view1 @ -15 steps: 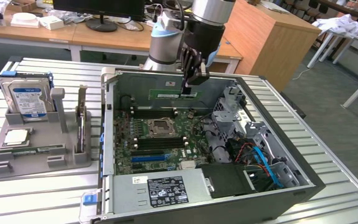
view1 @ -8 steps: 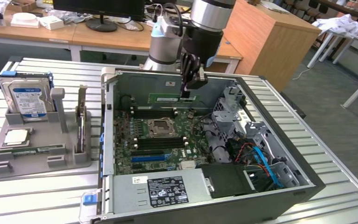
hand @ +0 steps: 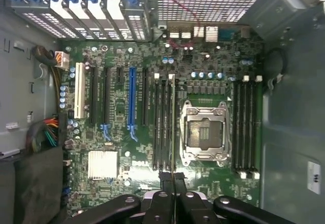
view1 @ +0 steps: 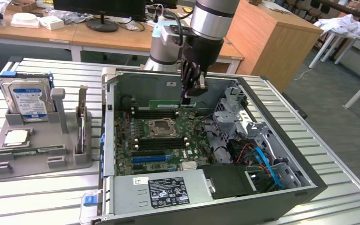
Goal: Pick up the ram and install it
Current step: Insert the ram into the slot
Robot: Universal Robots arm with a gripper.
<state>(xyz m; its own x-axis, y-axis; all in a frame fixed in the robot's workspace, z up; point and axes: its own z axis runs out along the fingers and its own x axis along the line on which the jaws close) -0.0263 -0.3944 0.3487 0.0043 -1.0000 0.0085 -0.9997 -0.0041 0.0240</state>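
- I am hanging over the open computer case, which is lying on its side with the motherboard facing up at me.
- The case is holding the empty processor socket, sitting just beyond my jaws, with a bank of black memory slots on each side of it.
- Farther from my jaws, the power supply with its white label is filling one end of the case. Blue and red cables are running through the drive bay corner.
- Well apart from my jaws, outside the case on the exterior view's left, a grey tray is carrying the hard drive standing upright and the processor chip lying flat.
- My gripper is clenching the ram at one end, jaws pinched tight on its flat faces.
- The ram is sticking out sideways from my jaws, level and on edge, directly over the nearer slot bank; I cannot tell whether it is touching a slot.
- In the wrist view the ram is running straight out from my gripper, edge-on, lining up along the slots beside the socket.
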